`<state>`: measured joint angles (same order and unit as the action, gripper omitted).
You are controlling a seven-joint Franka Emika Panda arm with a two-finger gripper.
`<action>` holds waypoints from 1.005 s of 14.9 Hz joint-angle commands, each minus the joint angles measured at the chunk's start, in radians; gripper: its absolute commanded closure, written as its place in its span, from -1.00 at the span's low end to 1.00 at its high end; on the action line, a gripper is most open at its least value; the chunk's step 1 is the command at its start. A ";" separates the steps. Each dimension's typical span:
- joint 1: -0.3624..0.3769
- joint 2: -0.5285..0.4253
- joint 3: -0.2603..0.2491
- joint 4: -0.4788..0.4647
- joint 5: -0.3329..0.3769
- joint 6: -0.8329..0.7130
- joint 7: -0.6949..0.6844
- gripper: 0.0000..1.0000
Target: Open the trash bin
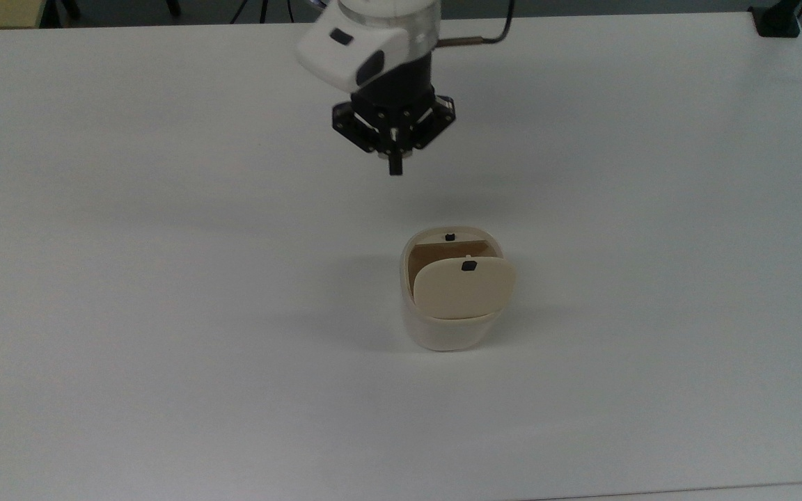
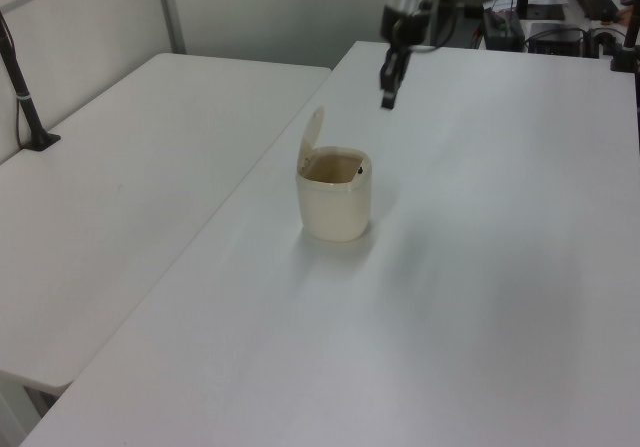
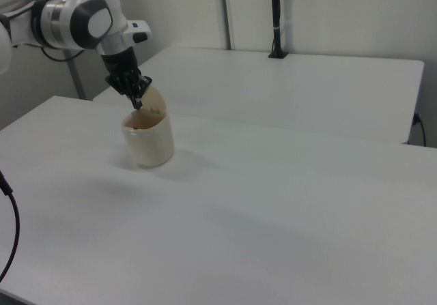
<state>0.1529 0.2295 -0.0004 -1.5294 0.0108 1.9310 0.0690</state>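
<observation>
Both tool (image 1: pixel 395 167) fingers pressed together, holding nothing

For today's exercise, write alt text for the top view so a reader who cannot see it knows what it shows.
A small cream trash bin stands on a white table with its beige lid flipped up, showing the inside. The robot's black gripper, fingers together, hangs apart from it toward the top view's upper edge.
</observation>
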 commanded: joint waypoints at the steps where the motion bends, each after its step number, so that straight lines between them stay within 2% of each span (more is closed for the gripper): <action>1: -0.044 -0.100 -0.003 -0.041 -0.049 -0.151 0.006 1.00; 5: -0.117 -0.198 -0.003 -0.073 -0.060 -0.231 -0.005 1.00; 8: -0.127 -0.217 -0.004 -0.077 -0.063 -0.285 -0.005 0.83; 9: -0.127 -0.219 -0.004 -0.075 -0.063 -0.297 -0.006 0.55; 10: -0.128 -0.219 -0.004 -0.075 -0.063 -0.305 -0.006 0.00; 12: -0.128 -0.219 -0.004 -0.075 -0.072 -0.305 -0.018 -0.61; 13: -0.125 -0.219 -0.003 -0.077 -0.090 -0.306 -0.021 -0.87; 14: -0.125 -0.217 -0.001 -0.077 -0.106 -0.306 -0.021 -1.00; 15: -0.125 -0.217 -0.001 -0.077 -0.110 -0.306 -0.021 -1.00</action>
<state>0.0220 0.0347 -0.0031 -1.5815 -0.0659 1.6394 0.0639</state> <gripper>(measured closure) 0.604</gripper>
